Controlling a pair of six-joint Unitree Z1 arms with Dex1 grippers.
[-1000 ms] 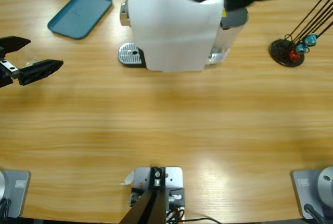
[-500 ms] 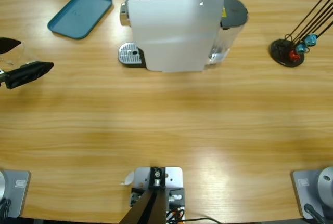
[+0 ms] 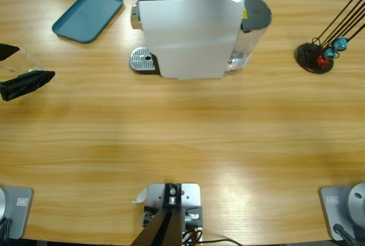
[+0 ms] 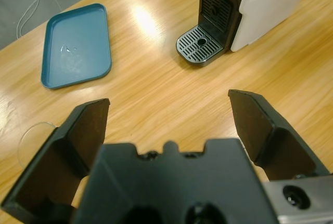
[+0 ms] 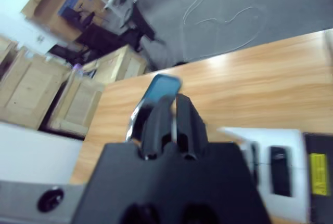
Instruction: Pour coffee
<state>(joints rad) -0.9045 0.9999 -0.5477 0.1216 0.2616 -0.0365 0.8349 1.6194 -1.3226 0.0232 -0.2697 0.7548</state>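
Though nowhere visible yet, coffee presumably due from coffee machine [image 3: 191, 29]. Left gripper [image 4: 169, 102] wide open, empty, near clear glass [image 3: 20, 60] at worktop [image 3: 182, 132] left edge. Right gripper [image 5: 174, 102] pinched closed, empty. Glass likely light, slick, fragile: grip mid-wall, gently.

Tray [image 3: 87, 15] teal; coffee machine [image 3: 188, 32] white with black back, silver perforated drip grid [image 4: 200, 48]. Table [image 3: 182, 137] light wood grain.

High view: straight down on the desk [image 3: 182, 137].
Left wrist view: low, near the desk, facing the coffee machine [image 4: 244, 11] and teal tray [image 4: 75, 44], both shared with high view.
Right wrist view: above the machine, tilted toward the room.
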